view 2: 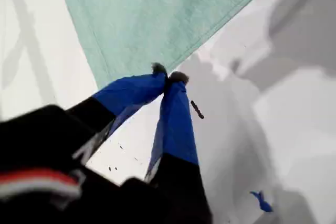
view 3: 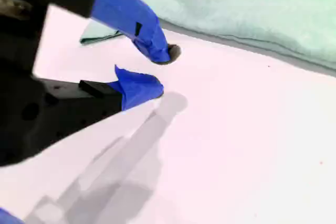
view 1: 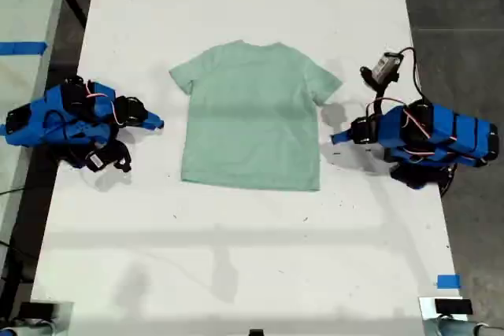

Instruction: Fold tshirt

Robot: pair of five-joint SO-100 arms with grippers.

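The white worktop (view 1: 236,257) is taken up at its middle by the tshirt (view 1: 252,116), which is laid out flat and open. In the exterior view its collar is turned to twelve o'clock and its hem (view 1: 250,185) to six o'clock. The cloth is judged light, soft and limp: it will sag from any pinch and drag across the worktop rather than keep its shape. Hold is best taken at an edge, and a sleeve (view 1: 183,76) or a hem corner is where a single layer can be nipped and carried over. A pinch in the middle would probably only bunch the cloth.

The first tool (view 1: 335,138) is set at three o'clock of the tshirt in the exterior view, just beside its side seam. In the first wrist view the first tool (view 2: 168,77) is seen with its tips pressed together and nothing between them, close to a lower corner of the cloth.

The second tool (view 1: 160,123) is placed at nine o'clock, near the tshirt but apart from it. Its tips (view 3: 161,69) are parted a little and nothing is gripped.
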